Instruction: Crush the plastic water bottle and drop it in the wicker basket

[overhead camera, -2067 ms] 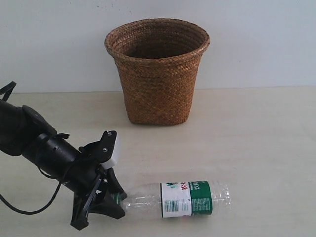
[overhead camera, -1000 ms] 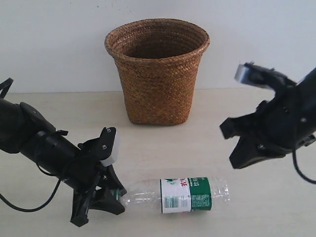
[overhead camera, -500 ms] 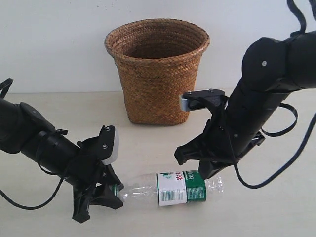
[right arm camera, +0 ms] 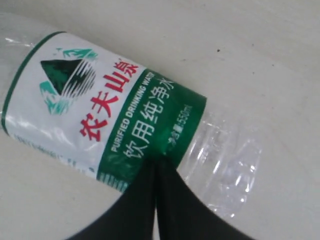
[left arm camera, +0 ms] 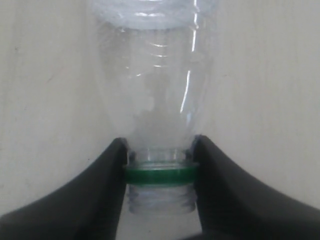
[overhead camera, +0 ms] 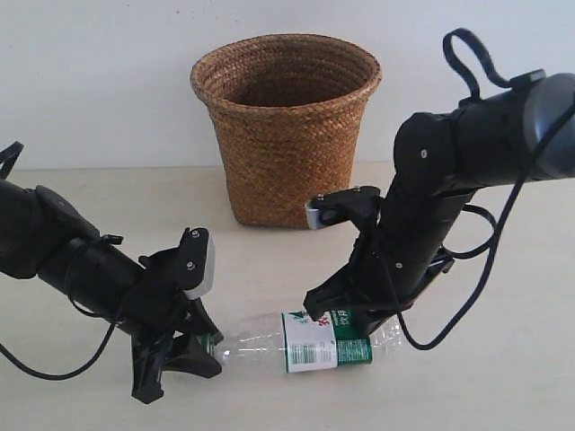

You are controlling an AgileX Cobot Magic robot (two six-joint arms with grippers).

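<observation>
The plastic water bottle (overhead camera: 310, 339) lies on its side on the table, clear with a green-and-white label. My left gripper (overhead camera: 211, 346) is shut on its neck; in the left wrist view the fingers (left arm camera: 112, 170) clamp the green collar ring of the bottle (left arm camera: 155, 90), and the threaded mouth shows no cap. My right gripper (overhead camera: 346, 314) is shut, nothing between its fingers, its tips pressing down on the green part of the label. In the right wrist view the right gripper (right arm camera: 156, 162) touches the bottle (right arm camera: 100, 110). The wicker basket (overhead camera: 286, 135) stands upright behind.
The light wooden table (overhead camera: 503, 377) runs back to a pale wall. The right arm arches over the table's right side with a cable loop (overhead camera: 467, 54) above it. The left arm's cable (overhead camera: 54, 377) trails at the front left.
The right arm swung in from the right and came down onto the bottle's label, its gripper shut. The bottle shifted slightly left. The left gripper held the neck throughout.
</observation>
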